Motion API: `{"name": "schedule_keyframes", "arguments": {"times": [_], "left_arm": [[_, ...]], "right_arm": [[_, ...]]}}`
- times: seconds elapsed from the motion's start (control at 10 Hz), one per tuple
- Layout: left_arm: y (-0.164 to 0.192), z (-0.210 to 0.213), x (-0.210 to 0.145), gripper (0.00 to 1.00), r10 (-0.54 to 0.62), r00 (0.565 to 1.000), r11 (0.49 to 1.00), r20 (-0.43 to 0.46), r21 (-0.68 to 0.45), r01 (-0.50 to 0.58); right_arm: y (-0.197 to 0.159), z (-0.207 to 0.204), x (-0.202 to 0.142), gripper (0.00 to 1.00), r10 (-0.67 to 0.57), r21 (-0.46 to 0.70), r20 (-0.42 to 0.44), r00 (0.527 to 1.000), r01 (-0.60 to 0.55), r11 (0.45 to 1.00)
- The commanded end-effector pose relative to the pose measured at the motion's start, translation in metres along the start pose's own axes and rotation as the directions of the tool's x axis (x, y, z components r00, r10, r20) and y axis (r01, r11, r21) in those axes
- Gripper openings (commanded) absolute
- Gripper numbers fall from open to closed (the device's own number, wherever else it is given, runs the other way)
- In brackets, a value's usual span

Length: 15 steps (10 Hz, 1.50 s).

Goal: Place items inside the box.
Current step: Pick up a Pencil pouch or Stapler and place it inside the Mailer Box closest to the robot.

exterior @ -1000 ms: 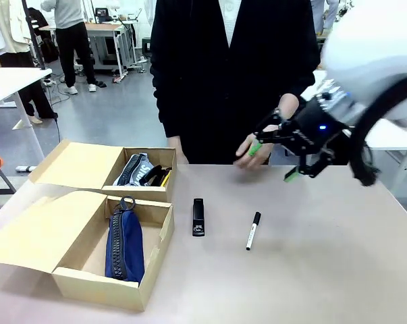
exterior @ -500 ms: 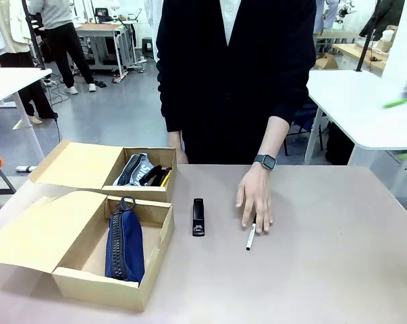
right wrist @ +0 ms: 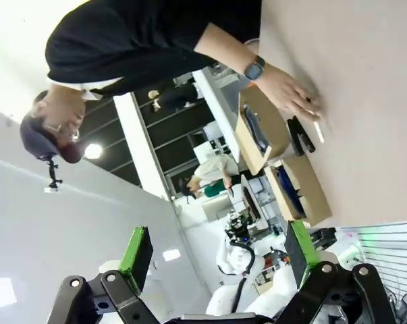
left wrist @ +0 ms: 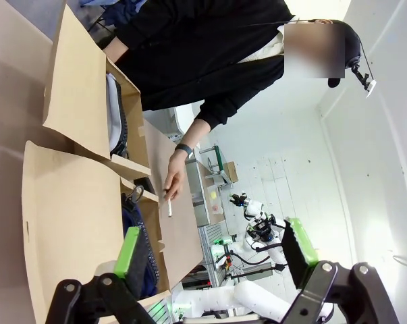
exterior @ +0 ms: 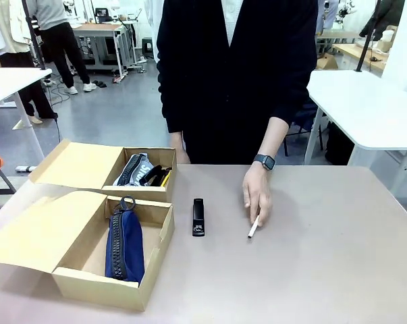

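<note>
Left gripper: jaws spread wide, nothing between the green pads. It hangs off the table and looks over the box flaps toward the person.

Right gripper: jaws spread just as wide, empty, held up away from the table.

Person's hand, watch on the wrist, is down near the middle of the table, a little right of centre. Its fingertips rest on the far end of the white marker, which slants toward the near edge. Cannot tell whether the marker is lifted.

Black stapler lies flat just left of the marker, between it and the boxes, pointing at the near edge.

Two open cardboard boxes stand on the table's left side.
- Near box, by the near left corner: navy pouch lying lengthwise, zip ring at the far end.
- Far box, directly behind: grey pouch, something black beside it, and a sliver of the yellow utility knife at the right wall.
</note>
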State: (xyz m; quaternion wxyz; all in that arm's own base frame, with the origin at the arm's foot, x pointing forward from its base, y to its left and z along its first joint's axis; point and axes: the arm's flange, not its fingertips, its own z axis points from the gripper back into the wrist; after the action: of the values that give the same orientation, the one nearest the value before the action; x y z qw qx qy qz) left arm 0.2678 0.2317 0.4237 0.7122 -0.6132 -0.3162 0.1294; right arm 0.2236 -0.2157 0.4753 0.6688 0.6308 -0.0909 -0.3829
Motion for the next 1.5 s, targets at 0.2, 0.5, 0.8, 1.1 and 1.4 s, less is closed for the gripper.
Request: {"name": "schedule_keyframes", "arguments": {"times": [0.2, 0.5, 0.8, 1.1, 1.4], "left_arm": [[-0.001, -0.001, 0.0, 1.0, -0.02, 1.0, 1.0, 0.016, -0.022, 0.02], [-0.001, -0.001, 0.0, 1.0, -0.02, 1.0, 1.0, 0.016, -0.022, 0.02], [-0.001, -0.001, 0.0, 1.0, -0.02, 1.0, 1.0, 0.016, -0.022, 0.02], [-0.001, -0.001, 0.0, 1.0, -0.02, 1.0, 1.0, 0.016, -0.022, 0.02], [-0.001, -0.001, 0.0, 1.0, -0.02, 1.0, 1.0, 0.016, -0.022, 0.02]], "right_arm": [[0.027, -0.004, -0.028, 1.0, 0.049, -0.061, 0.031, 0.998, -0.047, 0.997], [0.025, -0.006, -0.025, 1.0, 0.062, -0.081, 0.031, 0.998, -0.06, 0.995], [0.075, -0.201, -0.061, 1.0, 0.225, -0.37, -0.193, 0.955, -0.283, 0.885], [0.054, -0.334, -0.103, 1.0, 0.231, -0.487, -0.416, 0.88, -0.43, 0.76], [0.04, -0.33, -0.135, 1.0, 0.244, -0.481, -0.394, 0.886, -0.425, 0.766]]}}
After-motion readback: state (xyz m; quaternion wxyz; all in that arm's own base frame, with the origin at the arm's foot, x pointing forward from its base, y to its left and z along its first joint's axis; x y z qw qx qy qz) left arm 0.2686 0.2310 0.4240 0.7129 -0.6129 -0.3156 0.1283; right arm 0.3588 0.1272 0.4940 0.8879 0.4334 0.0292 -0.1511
